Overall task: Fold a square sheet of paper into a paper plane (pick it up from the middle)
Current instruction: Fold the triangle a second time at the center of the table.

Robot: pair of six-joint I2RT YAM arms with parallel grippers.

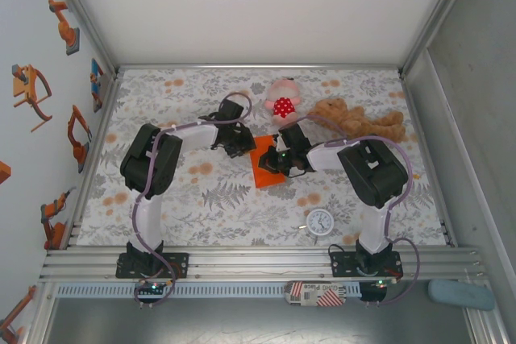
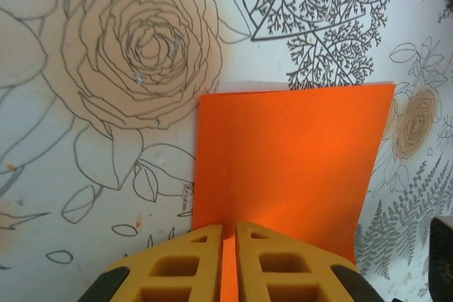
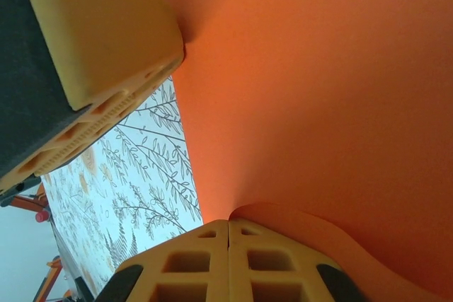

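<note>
Because a fold needs the sheet held on both sides at once, my two claws meet over the orange paper (image 1: 264,171) near the middle of the table (image 1: 161,207), a little closer to its far edge than its near one; my left claw (image 2: 228,230) comes in from the left side and my right claw (image 3: 228,225) from the right. From my left wrist the paper reads as a tall rectangle lying flat, so I judge it already doubled once; my left fingers stand almost together with a sliver of orange in the slit, which I take as a pinch on the paper's left edge, toward its far end, there to pin it while the other side is worked. My right claw is pressed tight together; a lip of paper curls up just past its tips, probably raised for the next crease; whether any paper is caught between them I cannot tell. From above, both claws cover much of the sheet, so its creases are hard to read; the near edge is in plain view. A pink toy (image 1: 282,102) and a brown bear (image 1: 359,121) lie beyond the paper toward the far edge; a small clock (image 1: 320,221) sits nearer the near edge.
</note>
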